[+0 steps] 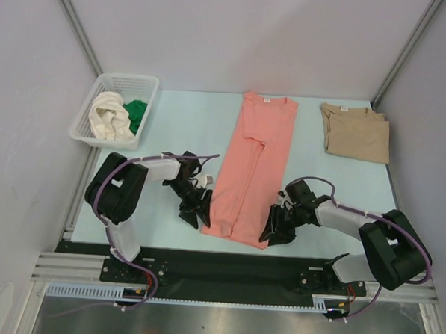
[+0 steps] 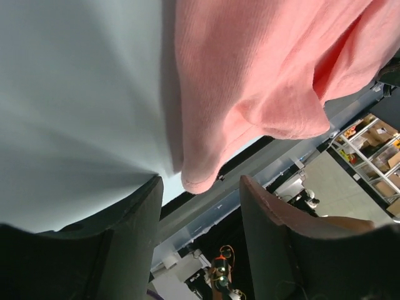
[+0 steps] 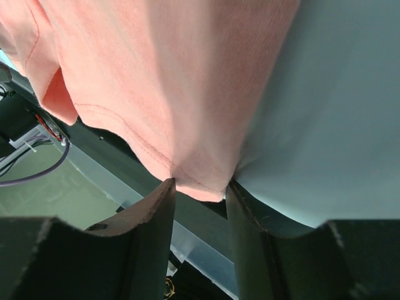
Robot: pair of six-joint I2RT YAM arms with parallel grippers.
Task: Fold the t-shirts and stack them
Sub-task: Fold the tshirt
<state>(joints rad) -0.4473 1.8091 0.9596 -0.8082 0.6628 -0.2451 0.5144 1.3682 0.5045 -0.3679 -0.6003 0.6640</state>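
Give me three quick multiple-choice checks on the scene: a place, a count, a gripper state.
1. Seen from above, where does the tan shirt lie?
A) near left
B) far right
C) centre

2. How many shirts are in the basket?
A) none
B) two
C) four

3. The left gripper is:
A) open around the pink shirt corner
B) shut on bare air
C) out of view

Answers:
1 B: it lies folded at the far right, apart from the pink shirt.
2 B: a white shirt and a green shirt are bunched inside.
3 A: the left wrist view shows its fingers standing apart on either side of the corner.
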